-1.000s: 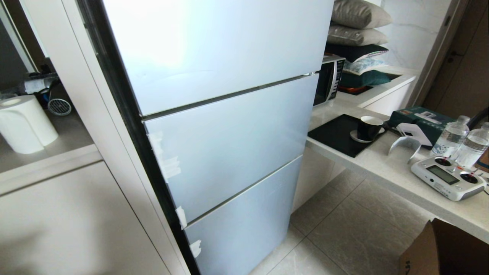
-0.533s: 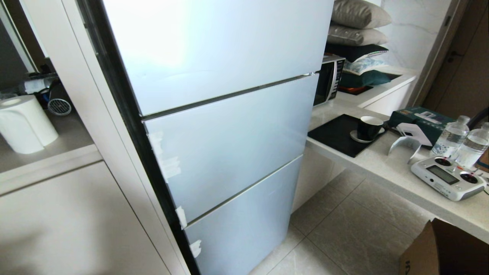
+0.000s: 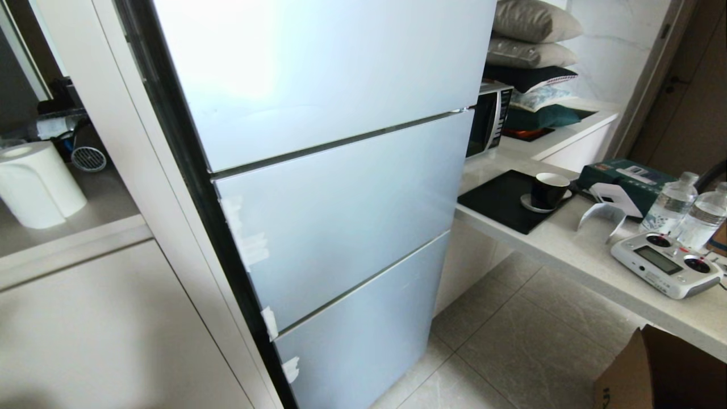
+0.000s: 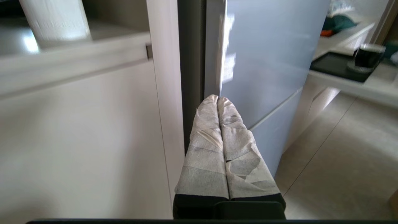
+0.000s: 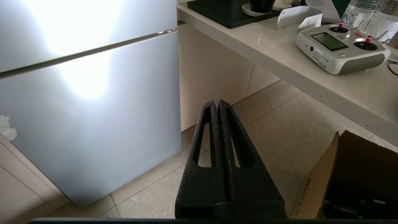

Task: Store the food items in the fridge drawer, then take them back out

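Observation:
The fridge point(image 3: 341, 187) fills the middle of the head view: three pale blue-white door panels, all closed, a black side edge and white tape scraps point(image 3: 250, 244) on its left. No food items show, and the fridge drawer is hidden behind the doors. Neither arm appears in the head view. My left gripper point(image 4: 217, 99), its fingers wrapped in white tape, is shut and empty; it points at the fridge's point(image 4: 264, 62) black side edge near the tape. Over the floor tiles, by the bottom door panel point(image 5: 87, 118), my black right gripper point(image 5: 217, 102) is shut on nothing.
White cabinets point(image 3: 102, 318) flank the fridge on the left, with a paper roll point(image 3: 37, 184) on a shelf. A counter point(image 3: 573, 250) on the right holds a microwave point(image 3: 488, 119), cup point(image 3: 548, 190), two water bottles point(image 3: 670, 204) and a remote controller point(image 3: 664, 264). A cardboard box point(image 3: 659, 375) stands on the floor.
The head view is almost unchanged; only a dark shape at the upper left edge has shifted slightly. Fridge doors stay closed.

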